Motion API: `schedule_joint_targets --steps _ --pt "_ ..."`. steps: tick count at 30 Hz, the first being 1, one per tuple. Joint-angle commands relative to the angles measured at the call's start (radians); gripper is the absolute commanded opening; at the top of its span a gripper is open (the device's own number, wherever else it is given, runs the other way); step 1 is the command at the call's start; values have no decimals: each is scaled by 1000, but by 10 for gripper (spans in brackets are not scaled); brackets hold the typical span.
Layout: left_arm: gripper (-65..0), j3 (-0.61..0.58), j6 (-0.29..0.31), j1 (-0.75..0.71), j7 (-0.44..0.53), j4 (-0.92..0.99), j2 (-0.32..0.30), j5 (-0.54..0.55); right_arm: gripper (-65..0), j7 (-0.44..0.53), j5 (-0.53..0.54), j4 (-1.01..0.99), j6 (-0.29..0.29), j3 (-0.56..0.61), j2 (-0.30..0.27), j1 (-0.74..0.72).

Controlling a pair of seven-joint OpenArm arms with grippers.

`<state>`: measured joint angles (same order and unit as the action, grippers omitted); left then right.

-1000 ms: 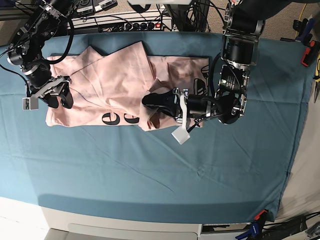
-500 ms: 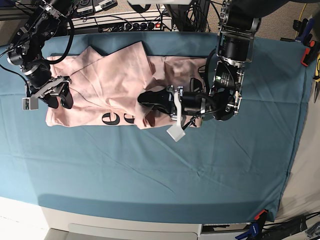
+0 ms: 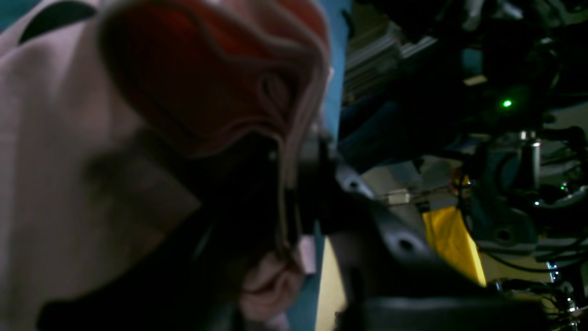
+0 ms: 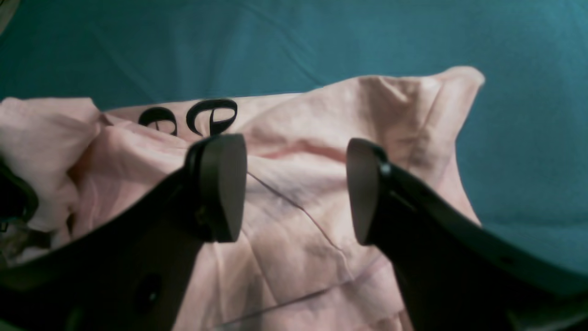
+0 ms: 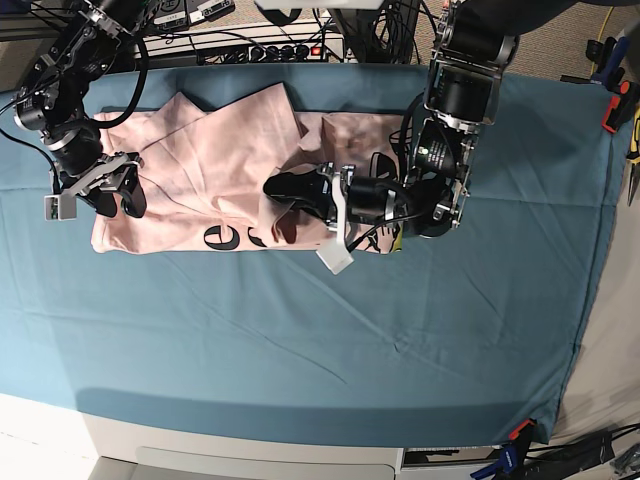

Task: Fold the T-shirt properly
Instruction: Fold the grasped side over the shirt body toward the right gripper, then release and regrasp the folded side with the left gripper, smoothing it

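From overhead, the pink T-shirt (image 5: pixel 215 165) lies crumpled on the teal cloth (image 5: pixel 330 330). The left gripper (image 5: pixel 283 189) pinches a fold near its middle; the right gripper (image 5: pixel 118 190) hangs at its edge. The left wrist view shows bunched pink fabric (image 3: pixel 197 92) clamped close. From the right wrist, fingers (image 4: pixel 220 184) are spread wide above the shirt, holding nothing.

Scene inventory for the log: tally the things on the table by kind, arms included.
T-shirt: 1
Teal table cloth: 1
Grippers: 2, left gripper and right gripper
Total: 4
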<state>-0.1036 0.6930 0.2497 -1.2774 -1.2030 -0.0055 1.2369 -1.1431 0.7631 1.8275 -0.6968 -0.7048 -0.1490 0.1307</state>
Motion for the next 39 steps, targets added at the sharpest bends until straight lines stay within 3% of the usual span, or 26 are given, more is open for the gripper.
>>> schedule_joint_targets --steps 1,5,9,12,17,22,24,26,31,35,39 --pt "-650 1 5 26 23 -14 11 30 -304 32 21 16 -1 -3 -12 -9" --pt "-650 1 5 25 22 -14 11 30 -304 34 22 16 -1 -3 -12 -9" --pt "-457 1 5 25 22 -14 41 29 -304 39 22 16 -1 -3 -12 -9" --pt "-409 1 5 28 22 -14 95 10 -304 44 22 16 -1 -3 -12 -10" --pt "-409 1 5 56 22 -14 159 -4 -304 43 21 16 -1 -3 -12 -9" --pt "-413 1 5 114 -1 -14 152 -4 -304 44 22 16 -1 -3 -12 -9" --pt "-499 2 5 146 -30 -14 135 -4 -304 44 22 16 -1 -3 -12 -9" --pt "-650 2 5 173 -58 -14 111 -5 -304 44 22 16 -1 -3 -12 -9" --pt "-650 2 5 190 -68 -16 38 -43 -304 43 22 16 -1 -3 -12 -9" --pt "-650 2 -48 172 -47 -18 -24 -128 -304 44 22 16 -1 -3 -12 -9" --pt "-650 2 -68 139 -41 -21 -74 -145 -304 44 22 16 -1 -3 -12 -9"
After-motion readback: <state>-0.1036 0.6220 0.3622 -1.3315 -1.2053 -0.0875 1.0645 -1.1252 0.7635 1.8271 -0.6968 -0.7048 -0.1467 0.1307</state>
